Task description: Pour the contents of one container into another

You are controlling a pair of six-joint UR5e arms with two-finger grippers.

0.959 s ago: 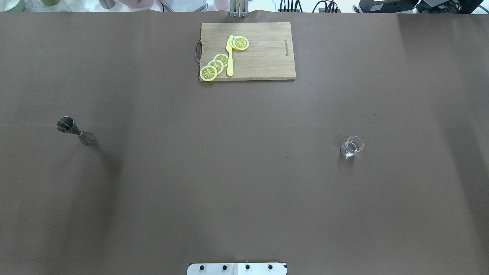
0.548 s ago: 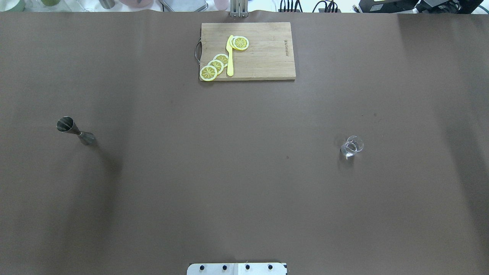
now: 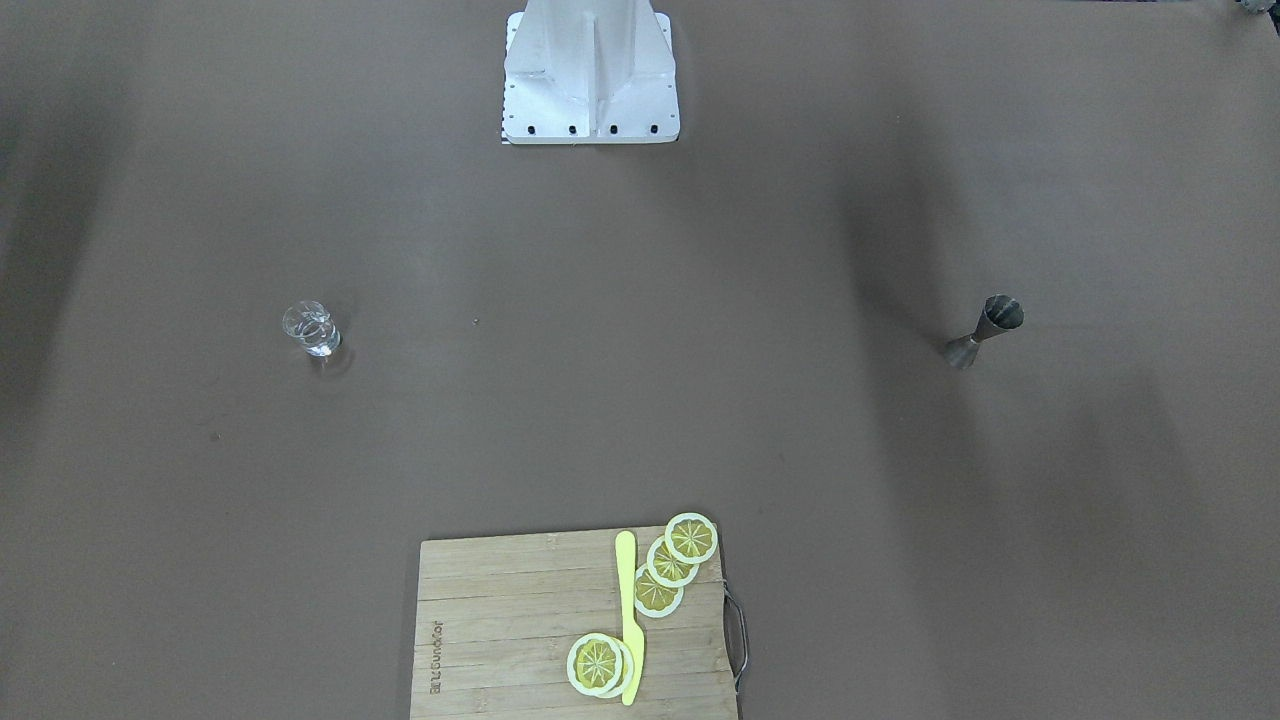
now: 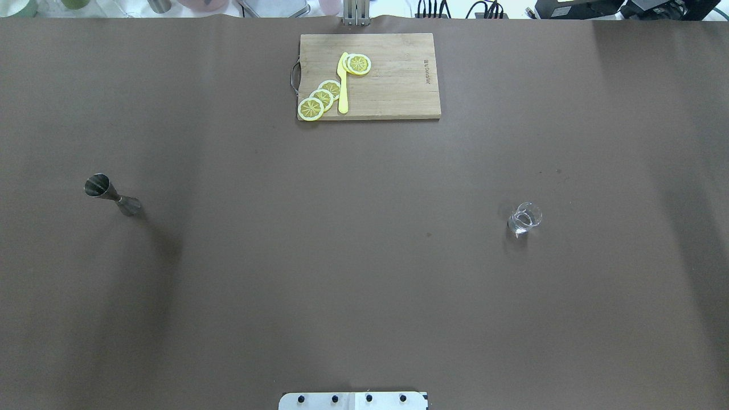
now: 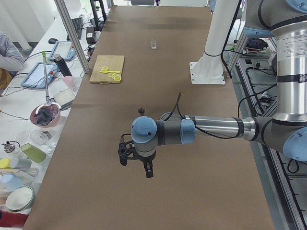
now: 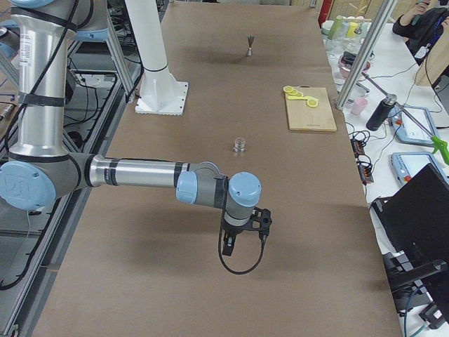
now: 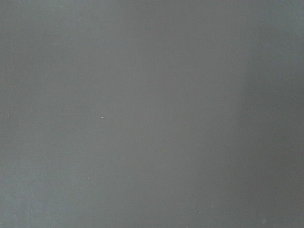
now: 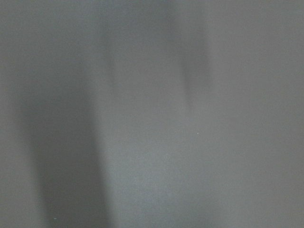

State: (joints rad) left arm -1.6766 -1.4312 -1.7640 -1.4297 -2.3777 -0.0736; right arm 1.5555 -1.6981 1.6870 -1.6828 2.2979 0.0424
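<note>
A steel double-cone jigger [image 4: 113, 195] [image 3: 983, 331] stands upright on the brown table at the robot's left. A small clear glass [image 4: 525, 218] [image 3: 311, 329] stands on the right side. Neither arm shows in the overhead or front views. In the exterior left view the left gripper [image 5: 136, 162] hangs over the table nearer the camera than the jigger [image 5: 141, 110]. In the exterior right view the right gripper [image 6: 245, 233] hangs nearer the camera than the glass [image 6: 240, 144]. I cannot tell whether either is open or shut. Both wrist views show only bare table.
A wooden cutting board [image 4: 393, 85] [image 3: 500, 620] lies at the far middle edge, with lemon slices [image 4: 322, 98] and a yellow knife [image 4: 343, 85] on it. The robot's base plate [image 4: 353, 400] sits at the near edge. Side benches hold bottles, bowls and tablets [image 5: 45, 76].
</note>
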